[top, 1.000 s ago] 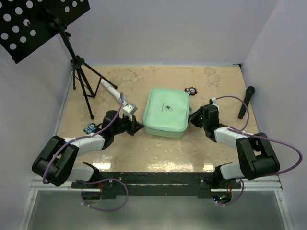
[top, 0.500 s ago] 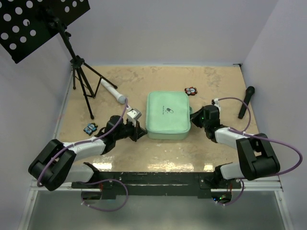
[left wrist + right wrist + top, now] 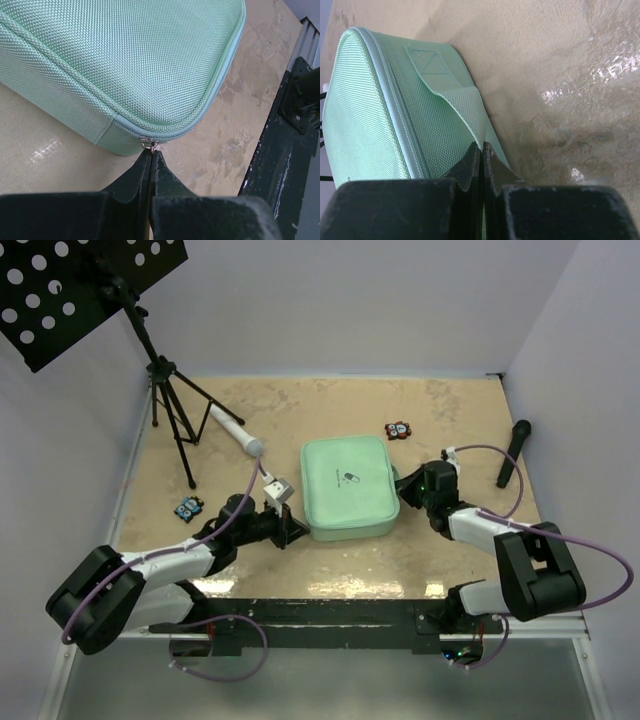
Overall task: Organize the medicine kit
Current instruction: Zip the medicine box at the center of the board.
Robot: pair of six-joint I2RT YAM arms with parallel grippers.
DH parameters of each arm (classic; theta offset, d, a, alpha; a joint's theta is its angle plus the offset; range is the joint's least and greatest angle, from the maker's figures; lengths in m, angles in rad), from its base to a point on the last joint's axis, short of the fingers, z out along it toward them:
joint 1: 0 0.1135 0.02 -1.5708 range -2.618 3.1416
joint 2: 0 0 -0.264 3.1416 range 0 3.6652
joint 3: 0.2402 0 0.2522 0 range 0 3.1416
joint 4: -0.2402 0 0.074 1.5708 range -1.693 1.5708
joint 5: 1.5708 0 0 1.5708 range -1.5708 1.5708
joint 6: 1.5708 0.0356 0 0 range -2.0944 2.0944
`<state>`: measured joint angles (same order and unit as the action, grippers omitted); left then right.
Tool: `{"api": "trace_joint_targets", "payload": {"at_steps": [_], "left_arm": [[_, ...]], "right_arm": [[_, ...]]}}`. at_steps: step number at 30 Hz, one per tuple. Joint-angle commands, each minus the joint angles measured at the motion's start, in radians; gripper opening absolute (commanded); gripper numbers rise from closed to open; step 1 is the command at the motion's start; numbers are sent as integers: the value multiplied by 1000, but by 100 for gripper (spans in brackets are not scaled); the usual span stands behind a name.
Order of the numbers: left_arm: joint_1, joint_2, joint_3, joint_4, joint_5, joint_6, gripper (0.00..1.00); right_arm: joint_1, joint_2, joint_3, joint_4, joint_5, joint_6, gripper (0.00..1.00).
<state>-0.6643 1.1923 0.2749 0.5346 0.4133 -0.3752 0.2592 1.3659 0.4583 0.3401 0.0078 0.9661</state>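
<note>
I noted the medicine kit (image 3: 347, 487) zipped, mid-table. Left gripper (image 3: 151, 152) clamped its zip pull (image 3: 147, 144) at 7 o'clock; right gripper (image 3: 481, 150) clamped the strap (image 3: 465, 107) at 3 o'clock. Unzipping was in hand, I judged; next required steady traction.

medicine kit (image 3: 346, 488): mint-green weave; table (image 3: 330, 405): mottled tan; cylinder (image 3: 235, 429): white-grey

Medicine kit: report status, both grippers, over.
Left gripper shut on zipper pull, near-left corner. Right gripper shut on side strap. Medicine kit flat, lid down. Nothing in the way.
</note>
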Motion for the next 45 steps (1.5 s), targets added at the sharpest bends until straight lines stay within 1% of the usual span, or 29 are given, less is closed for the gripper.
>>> {"api": "trace_joint_targets", "payload": {"at_steps": [1, 7, 11, 14, 21, 26, 36, 40, 45], "left_arm": [[-20, -49, -3, -4, 68, -10, 0], [-66, 10, -9, -5, 76, -33, 0], [-110, 15, -39, 59, 61, -71, 0], [-136, 16, -45, 77, 44, -82, 0], [-201, 15, -19, 119, -5, -113, 0], [-251, 47, 7, 156, -41, -126, 0], [-277, 66, 3, 225, -57, -169, 0], [-311, 101, 26, 248, -67, -183, 0], [-369, 168, 44, 320, -82, -206, 0]], "right_arm": [[6, -27, 8, 40, 18, 36, 0], [9, -16, 10, 43, 23, 45, 0], [9, -19, 13, 37, 35, 45, 0], [9, -19, 14, 36, 41, 42, 0], [9, -27, 16, 28, 55, 43, 0], [9, -37, 3, 27, 61, 46, 0], [9, -51, 5, 16, 75, 40, 0], [9, -44, 3, 17, 80, 40, 0], [9, -42, 5, 17, 87, 36, 0]]}}
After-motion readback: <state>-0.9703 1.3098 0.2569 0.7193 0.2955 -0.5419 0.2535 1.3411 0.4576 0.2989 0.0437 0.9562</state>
